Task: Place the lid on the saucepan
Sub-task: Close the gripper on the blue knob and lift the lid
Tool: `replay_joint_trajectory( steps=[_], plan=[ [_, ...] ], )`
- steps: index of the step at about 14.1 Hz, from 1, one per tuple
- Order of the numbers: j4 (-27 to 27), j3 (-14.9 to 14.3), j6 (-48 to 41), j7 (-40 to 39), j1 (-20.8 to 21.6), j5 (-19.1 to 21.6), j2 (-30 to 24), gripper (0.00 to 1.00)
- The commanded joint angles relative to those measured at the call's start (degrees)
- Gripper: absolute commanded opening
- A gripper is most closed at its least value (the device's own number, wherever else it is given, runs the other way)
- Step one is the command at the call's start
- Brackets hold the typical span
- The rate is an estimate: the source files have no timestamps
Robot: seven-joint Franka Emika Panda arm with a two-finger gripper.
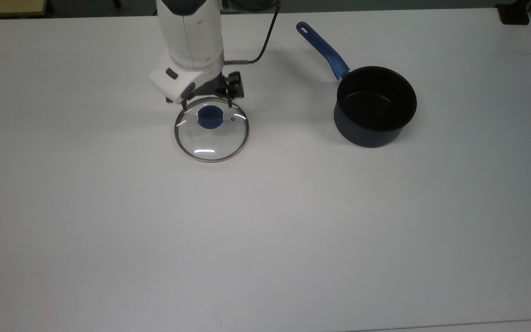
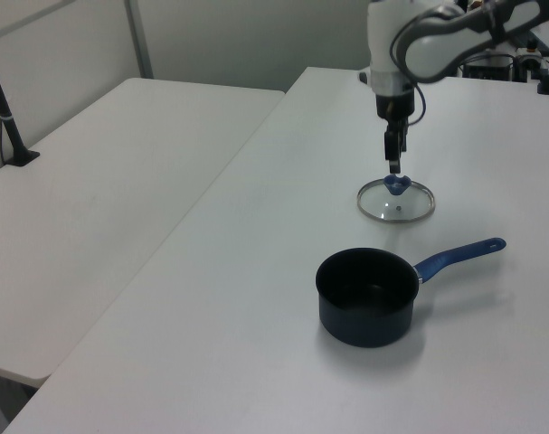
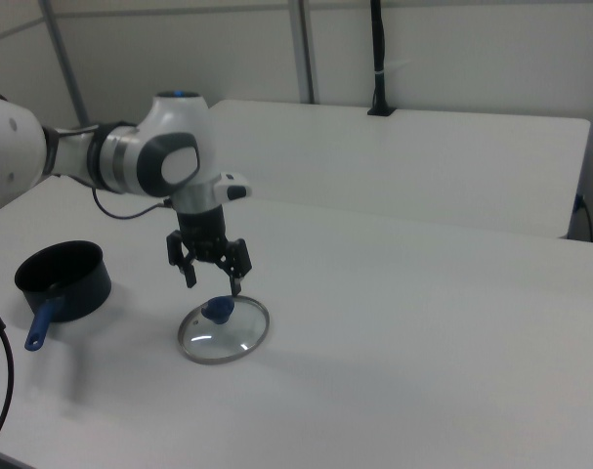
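The glass lid point(image 1: 211, 129) with its blue knob point(image 1: 210, 116) lies flat on the white table point(image 1: 265, 221), left of the saucepan in the top view. My gripper point(image 1: 207, 106) hangs open just above the lid's far edge, a little short of the knob, fingers pointing down. The right view shows the gripper point(image 3: 213, 284) spread wide over the lid point(image 3: 224, 329), and the left view shows the gripper point(image 2: 393, 166) close above the lid point(image 2: 396, 200). The dark navy saucepan point(image 1: 375, 106) stands upright and empty, its blue handle point(image 1: 322, 49) pointing to the far left in the top view.
A second white table point(image 2: 93, 199) adjoins on the left view's left. A black post point(image 2: 4, 113) is clamped to it. A black cable point(image 1: 265, 37) trails from the arm across the table's far edge. A black clamp point(image 1: 514, 14) sits at the top view's far right corner.
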Motion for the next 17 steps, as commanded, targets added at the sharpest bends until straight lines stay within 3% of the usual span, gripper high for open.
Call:
replay_joint_trajectory(
  steps=[1, 4, 9, 14, 17],
  plan=[
    [-6.33, -0.13, 8.29, -1.06, 0.52, -0.04, -0.91, 1.00],
    [-8.36, -0.13, 11.11, -1.49, 0.78, -0.04, -0.65, 0.93],
    [-8.19, -0.13, 11.47, -2.11, 0.78, -0.04, -0.21, 0.45],
    [-4.42, 0.04, 5.87, -1.23, 1.05, 0.31, -2.75, 0.38],
    [5.23, 0.31, -2.40, 3.49, 6.83, 0.66, -2.67, 0.38]
  ],
)
